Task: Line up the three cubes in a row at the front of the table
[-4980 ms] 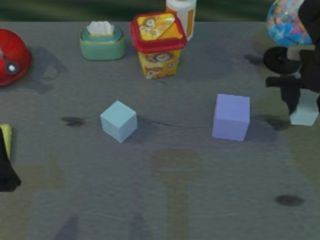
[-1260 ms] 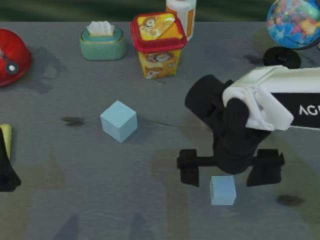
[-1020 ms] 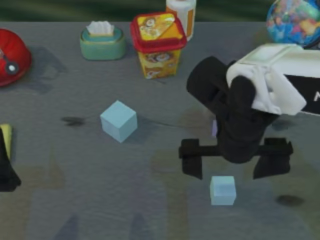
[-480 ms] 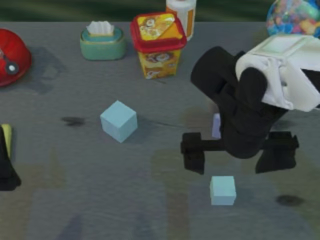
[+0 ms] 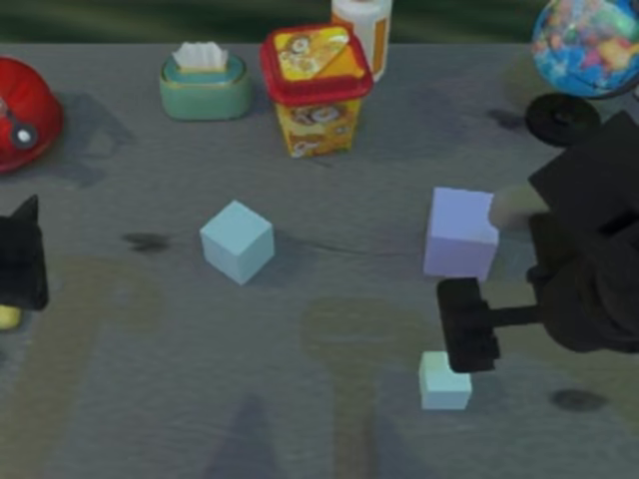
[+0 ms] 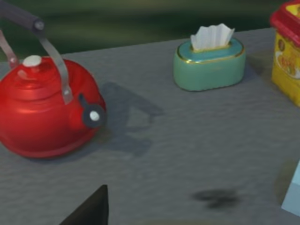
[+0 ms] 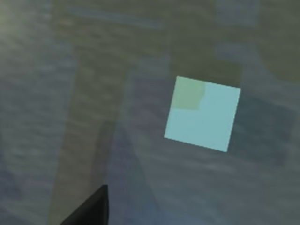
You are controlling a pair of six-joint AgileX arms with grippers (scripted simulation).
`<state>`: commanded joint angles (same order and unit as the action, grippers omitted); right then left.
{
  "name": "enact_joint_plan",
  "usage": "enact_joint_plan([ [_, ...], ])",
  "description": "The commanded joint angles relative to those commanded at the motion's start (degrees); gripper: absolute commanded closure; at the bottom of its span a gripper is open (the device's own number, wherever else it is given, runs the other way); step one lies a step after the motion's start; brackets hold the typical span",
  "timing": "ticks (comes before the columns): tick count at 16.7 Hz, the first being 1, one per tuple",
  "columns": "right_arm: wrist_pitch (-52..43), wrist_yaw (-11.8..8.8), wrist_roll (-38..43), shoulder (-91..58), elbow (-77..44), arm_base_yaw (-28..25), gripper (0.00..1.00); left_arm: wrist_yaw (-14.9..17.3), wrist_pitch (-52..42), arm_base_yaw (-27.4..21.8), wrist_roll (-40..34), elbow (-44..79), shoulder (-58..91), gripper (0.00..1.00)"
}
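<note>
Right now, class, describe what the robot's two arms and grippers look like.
Both are matte black, with no markings or cables showing. The right gripper has a bulky rounded body, a thin crossbar and blocky rectangular jaws, one in view. The left arm shows only as an angular black block at the table's left edge.

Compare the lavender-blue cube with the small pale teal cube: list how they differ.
Size: the lavender-blue cube is clearly larger than the small pale teal cube.
Colour: the first is lavender-blue, the second pale teal.
Place: the lavender-blue cube sits farther back; the small pale teal cube lies nearer the front edge, by the right gripper.
Both are plain matte cubes resting on the table.
</note>
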<state>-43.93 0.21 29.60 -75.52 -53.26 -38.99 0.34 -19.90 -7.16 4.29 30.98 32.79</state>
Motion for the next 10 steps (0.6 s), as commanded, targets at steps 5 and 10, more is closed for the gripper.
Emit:
enact_joint_plan([
  [5,13.38,-0.87,-9.39,27.07,20.84,7.38,0.00,-0.01,-17.87,-5.67,3.59,27.27,34.39,0.00],
  [10,26.69,-1.10,-18.86,51.56,39.51,19.08,0.00,0.16,-34.88,-11.16,7.03,52.18,66.62,0.00],
])
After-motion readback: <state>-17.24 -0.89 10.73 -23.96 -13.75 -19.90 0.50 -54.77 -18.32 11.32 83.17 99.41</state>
